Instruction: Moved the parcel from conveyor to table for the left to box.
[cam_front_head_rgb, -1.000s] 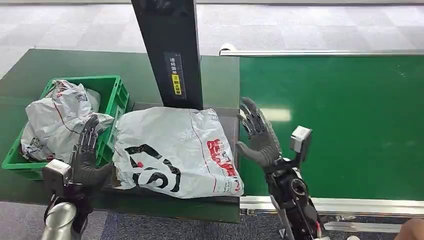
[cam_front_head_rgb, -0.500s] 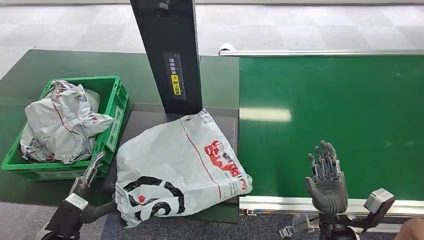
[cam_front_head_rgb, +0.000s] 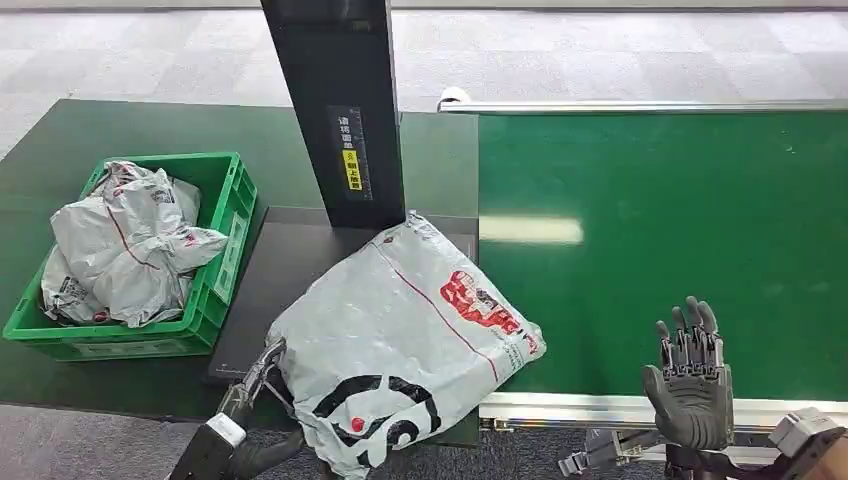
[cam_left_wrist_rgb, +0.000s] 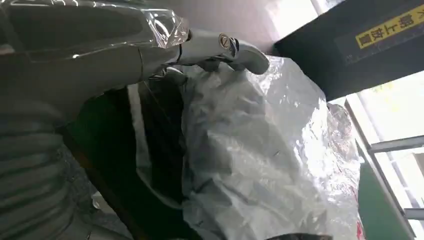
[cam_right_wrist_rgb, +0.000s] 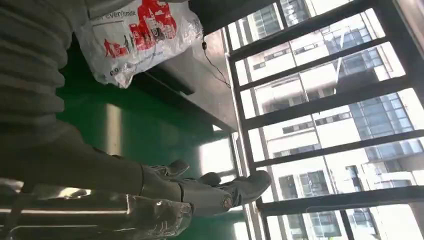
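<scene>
The parcel, a grey plastic bag with red and black print, lies tilted on the dark plate of the table, one corner hanging over the front edge. My left hand is against its near left edge. In the left wrist view a finger lies on the crumpled parcel. My right hand is open, held upright at the front rail of the green conveyor, well to the right of the parcel. The right wrist view has the right hand empty, with the parcel beyond it.
A green crate holding other grey parcels stands on the dark green table at the left. A black post with a yellow label rises behind the parcel. The conveyor's metal rail runs along its near side.
The parcel has slid and turned toward the table's front edge with my left hand, which dropped low beside it. My right hand drew back from the parcel to the conveyor's front rail.
</scene>
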